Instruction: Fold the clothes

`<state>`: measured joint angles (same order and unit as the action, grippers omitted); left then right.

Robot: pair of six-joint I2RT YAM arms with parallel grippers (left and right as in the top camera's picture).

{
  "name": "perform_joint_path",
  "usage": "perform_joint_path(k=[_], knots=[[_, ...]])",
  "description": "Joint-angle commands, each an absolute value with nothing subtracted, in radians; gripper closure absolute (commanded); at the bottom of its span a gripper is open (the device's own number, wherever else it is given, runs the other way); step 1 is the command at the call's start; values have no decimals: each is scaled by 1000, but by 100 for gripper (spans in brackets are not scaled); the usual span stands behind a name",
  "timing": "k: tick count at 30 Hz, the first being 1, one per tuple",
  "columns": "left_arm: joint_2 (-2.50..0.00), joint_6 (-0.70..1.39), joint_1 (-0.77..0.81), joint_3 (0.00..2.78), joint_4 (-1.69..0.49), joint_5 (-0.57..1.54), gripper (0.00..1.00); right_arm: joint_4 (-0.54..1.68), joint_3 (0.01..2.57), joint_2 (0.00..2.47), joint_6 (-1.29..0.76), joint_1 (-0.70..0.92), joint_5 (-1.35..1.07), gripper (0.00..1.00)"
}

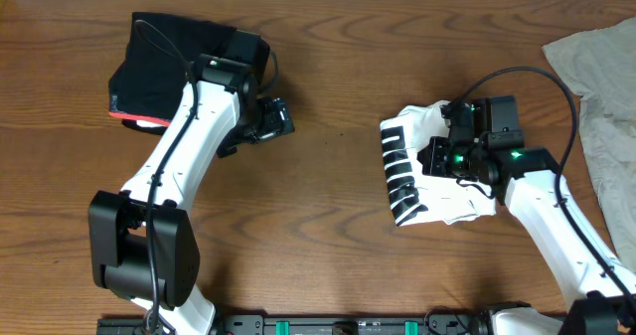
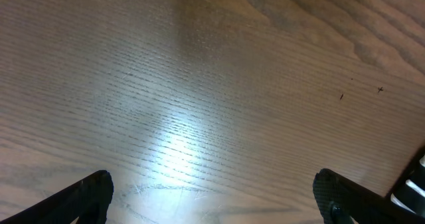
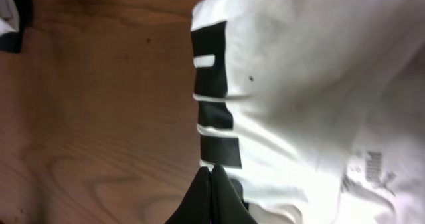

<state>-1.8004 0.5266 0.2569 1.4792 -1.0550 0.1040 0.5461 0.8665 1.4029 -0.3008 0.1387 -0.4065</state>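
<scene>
Our left arm [image 1: 189, 146] rises from its base at lower left of the overhead frame, up and to the right, with the wrist bent toward frame centre. We read the left gripper [image 1: 281, 122] as spread wide: its fingertips [image 2: 89, 194] sit far apart at the bottom corners of the left wrist view. Our right arm [image 1: 561, 221] enters from lower right, reaching up-left. The right gripper [image 1: 437, 161] is clamped tight, fingers [image 3: 199, 197] pressed together at bottom centre of its wrist view.

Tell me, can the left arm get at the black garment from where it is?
Probably yes. The black garment lies beside the left arm, partly under it, nothing on top. The left fingers are open and empty above bare table, though they point away from it.
</scene>
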Motion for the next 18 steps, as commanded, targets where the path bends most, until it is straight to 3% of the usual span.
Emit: perform_joint_path(k=[1, 11, 18], knots=[[-1795, 528, 257, 1471, -1061, 92, 2, 519, 820, 1446, -271, 145, -447, 99], [-1795, 528, 257, 1471, -1061, 92, 2, 401, 675, 1616, -272, 143, -446, 99], [-1795, 528, 257, 1471, -1061, 92, 2, 420, 829, 1538, -253, 143, -536, 99]])
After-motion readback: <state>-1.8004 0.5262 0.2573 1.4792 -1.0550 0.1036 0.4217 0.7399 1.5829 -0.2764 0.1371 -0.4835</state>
